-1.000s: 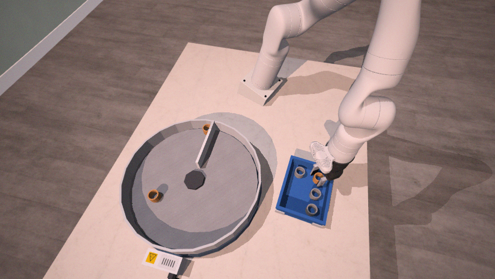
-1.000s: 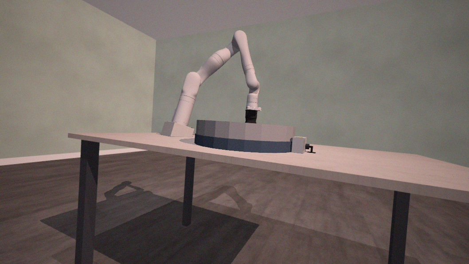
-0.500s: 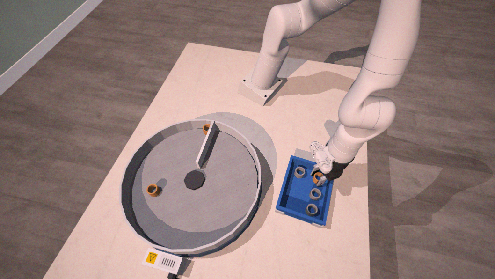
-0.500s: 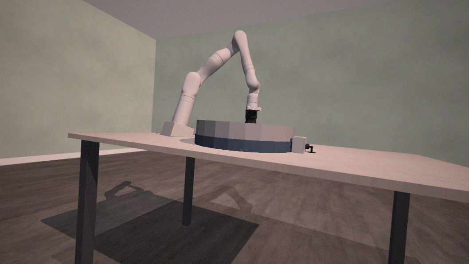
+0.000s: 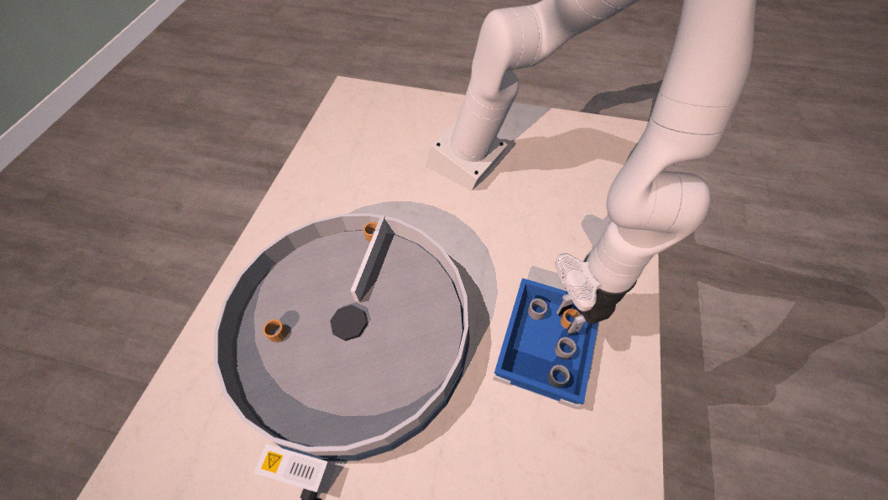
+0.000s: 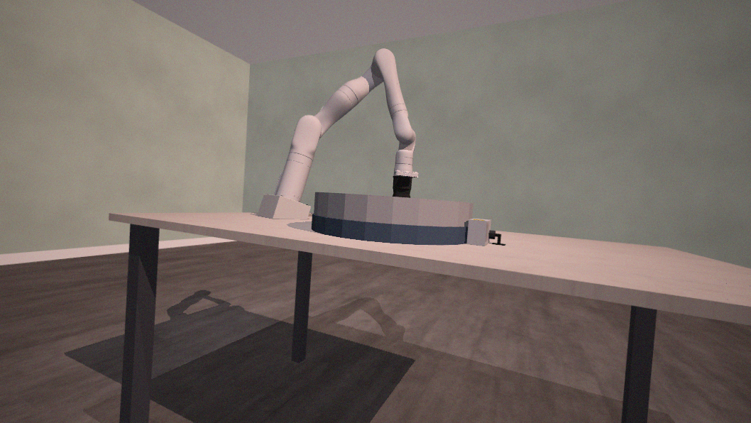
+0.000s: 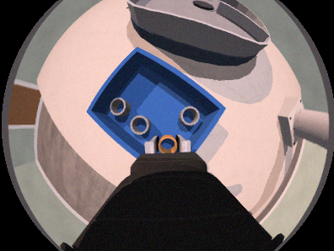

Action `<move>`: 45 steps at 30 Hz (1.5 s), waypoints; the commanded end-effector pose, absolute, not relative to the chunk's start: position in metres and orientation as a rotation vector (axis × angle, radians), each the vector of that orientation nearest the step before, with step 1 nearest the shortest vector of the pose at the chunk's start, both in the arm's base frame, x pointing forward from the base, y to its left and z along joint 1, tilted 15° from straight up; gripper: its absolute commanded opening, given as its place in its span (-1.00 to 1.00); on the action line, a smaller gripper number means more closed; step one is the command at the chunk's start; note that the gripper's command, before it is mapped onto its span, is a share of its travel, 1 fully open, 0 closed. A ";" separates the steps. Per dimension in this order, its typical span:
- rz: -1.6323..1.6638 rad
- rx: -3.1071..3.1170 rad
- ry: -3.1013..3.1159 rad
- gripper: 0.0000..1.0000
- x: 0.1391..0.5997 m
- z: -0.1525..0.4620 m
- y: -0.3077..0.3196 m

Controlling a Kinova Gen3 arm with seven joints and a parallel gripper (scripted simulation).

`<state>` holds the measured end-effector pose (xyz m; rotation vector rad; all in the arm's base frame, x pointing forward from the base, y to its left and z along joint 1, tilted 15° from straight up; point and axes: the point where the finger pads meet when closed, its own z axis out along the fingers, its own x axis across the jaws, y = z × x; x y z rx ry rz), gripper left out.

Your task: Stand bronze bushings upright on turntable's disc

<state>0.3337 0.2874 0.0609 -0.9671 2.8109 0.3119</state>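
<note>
In the crate point(image 5: 534, 340) point(image 7: 162, 98) near the top view's right edge of the tabletop point(image 5: 608, 447) point(image 6: 578, 262) point(image 7: 63, 84), we have the claw point(image 5: 570, 315) point(image 6: 402, 187) point(image 7: 167, 141) clamped across the outer wall of a bronze bushing point(image 5: 562, 319) point(image 7: 168, 151) (stiff, probably slick and fairly heavy), best held squarely and upright.
</note>
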 end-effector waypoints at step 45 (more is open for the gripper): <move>0.313 -0.966 2.809 -1.00 0.328 0.139 0.268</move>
